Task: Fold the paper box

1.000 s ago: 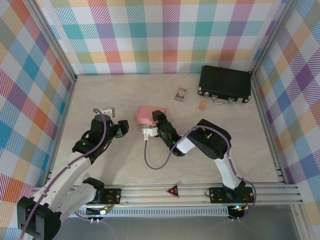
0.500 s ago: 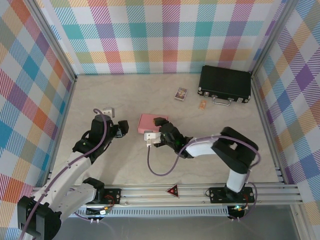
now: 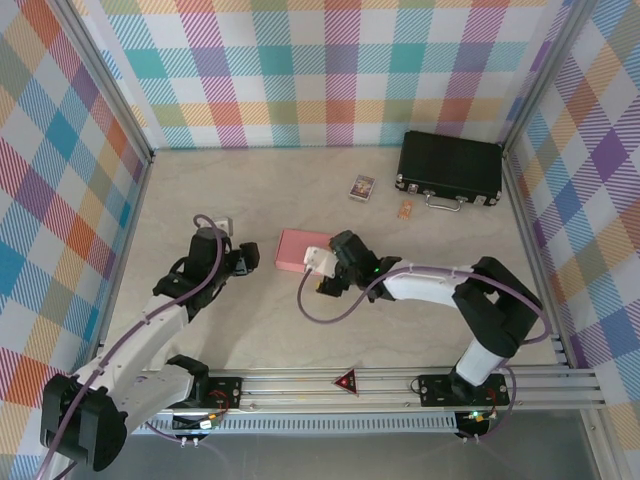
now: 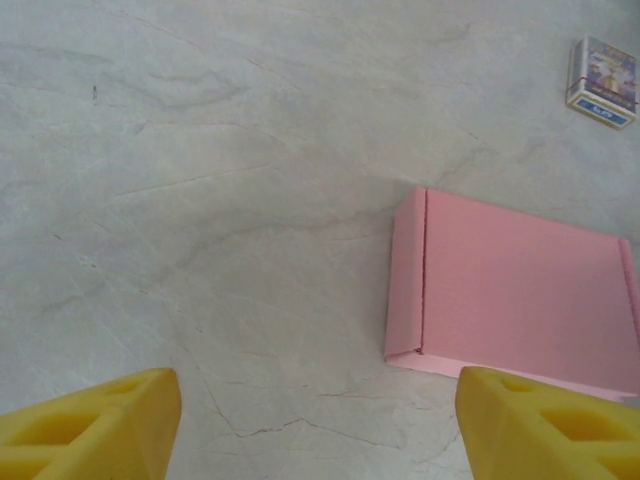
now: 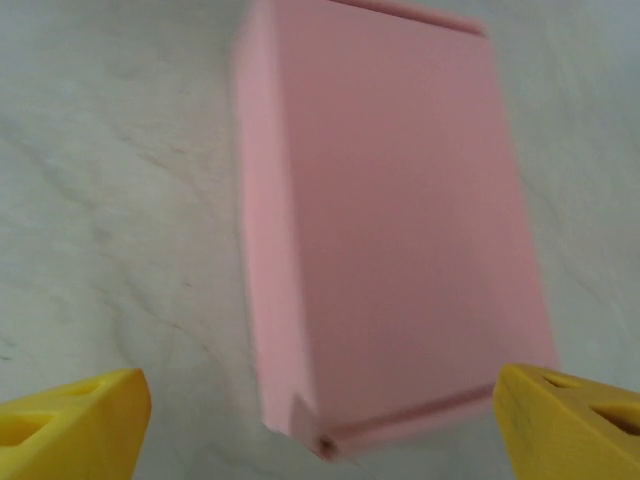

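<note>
The salmon-pink flat cardboard box (image 3: 297,250) lies on the surface (image 3: 200,185) just ahead of the spread, empty right tool (image 3: 322,268), long axis pointing away; the left tool (image 3: 243,258), also spread, is farther.

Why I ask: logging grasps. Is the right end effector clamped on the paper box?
No: the right end effector stands wide open, not closed on the paper box.

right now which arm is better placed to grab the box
Right, probably: right gripper open, box centred just ahead; left gripper open too, but the box lies off to its side.
</note>
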